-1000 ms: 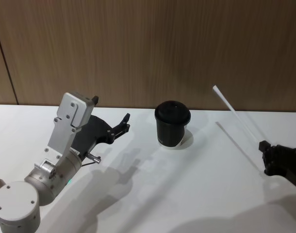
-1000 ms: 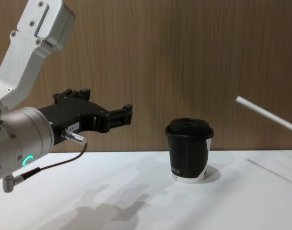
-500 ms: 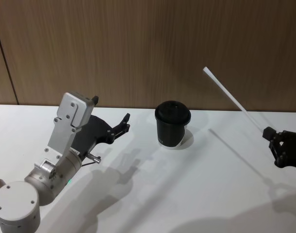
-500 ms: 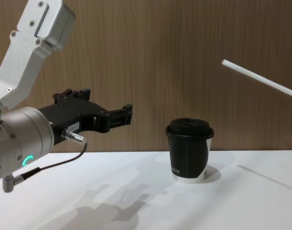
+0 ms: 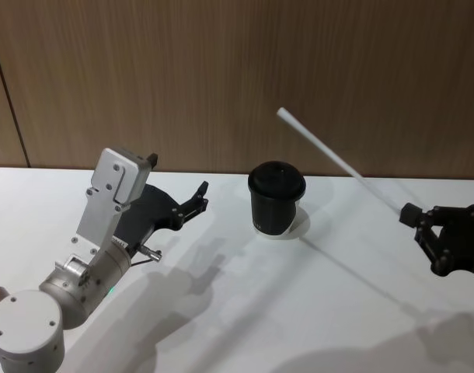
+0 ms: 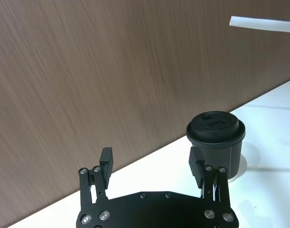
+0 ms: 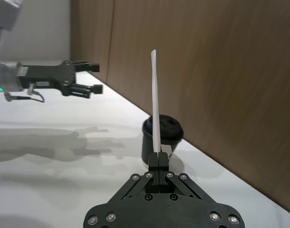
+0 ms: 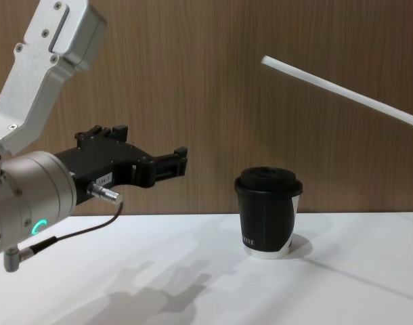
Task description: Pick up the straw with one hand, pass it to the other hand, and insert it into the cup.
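- Since a second ago the straw (image 5: 342, 160) has swung leftward and higher. Its free tip now hangs high over the cup (image 5: 276, 198), well clear of the desk (image 5: 315, 311).
- The right pincer (image 5: 413, 215) is clamped on the straw's lower end, over the desk's right side. With so much overhang, the straw could pivot or slip in that thin grip.
- The left pincer (image 5: 200, 194) hovers left of the cup with its fingers apart, well away from the straw.
- Likely risks:
  - the tip sweeps low and knocks the light cup over;
  - the left fingers close off-centre on so thin a target and flick it away;
  - the right lets go too early and the straw drops.
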